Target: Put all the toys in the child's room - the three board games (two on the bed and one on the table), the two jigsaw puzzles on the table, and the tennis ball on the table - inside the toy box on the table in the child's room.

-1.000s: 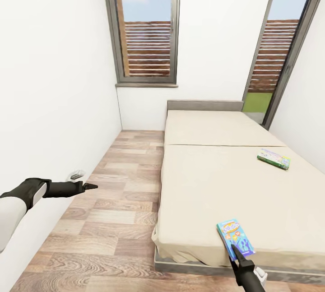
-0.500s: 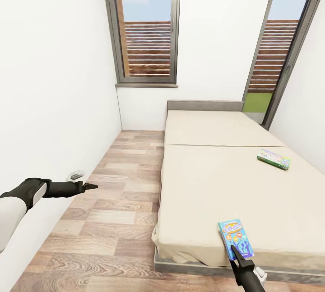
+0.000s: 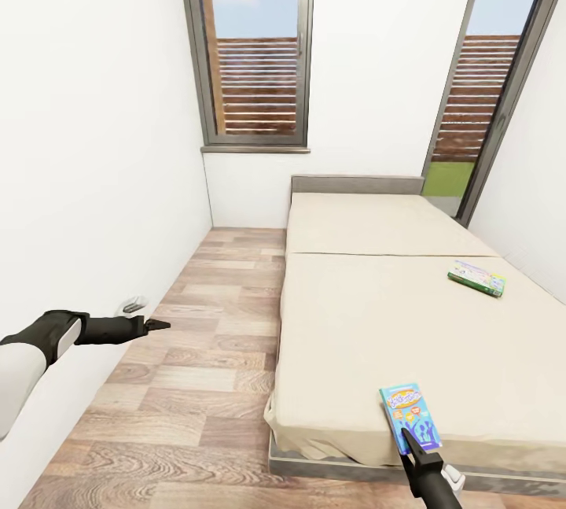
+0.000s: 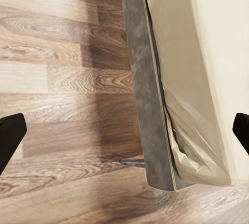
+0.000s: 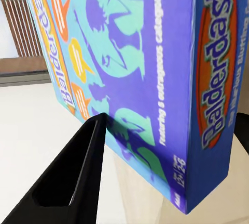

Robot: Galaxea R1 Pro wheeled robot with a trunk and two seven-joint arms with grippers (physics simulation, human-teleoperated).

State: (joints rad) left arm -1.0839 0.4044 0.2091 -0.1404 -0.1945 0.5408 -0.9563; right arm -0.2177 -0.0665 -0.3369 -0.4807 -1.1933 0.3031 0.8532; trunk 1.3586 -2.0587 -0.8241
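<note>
Compared w/ 1 s earlier, blue board game (image 3: 409,415) has swung slightly: its far end now sits a bit further toward 3 o'clock and the box reads more upright in head view; right gripper (image 3: 408,437) has eased a little toward 6 o'clock with it. Left arm and rest of scene unchanged.

Head view: blue board game lies at near edge of bed (image 3: 377,312), approx 5 o'clock in frame, near end overhanging the mattress edge. Right gripper's black fingers meet that near end. Right wrist view: box cover ("Balderdash") (image 5: 155,63) sits between the two fingers; one finger (image 5: 78,177) touches the cover face, the other shows as a dark sliver beyond the box spine, i.e. jaws clamped on the box.

Green-edged board game (image 3: 476,276) lies flat on the mattress at approx 3 o'clock, well apart from the blue one, near the bed's far side.

Left gripper (image 3: 159,325) hangs over wood-plank floor (image 3: 204,352) at approx 8 o'clock, near white wall. Left wrist view: its fingertips (image 4: 10,135) stand wide apart at opposite frame edges, nothing between them; below are floor planks, grey bed frame (image 4: 145,109) and a beige mattress corner.

Two dark-framed windows (image 3: 251,45) at 12 and 1–2 o'clock
</note>
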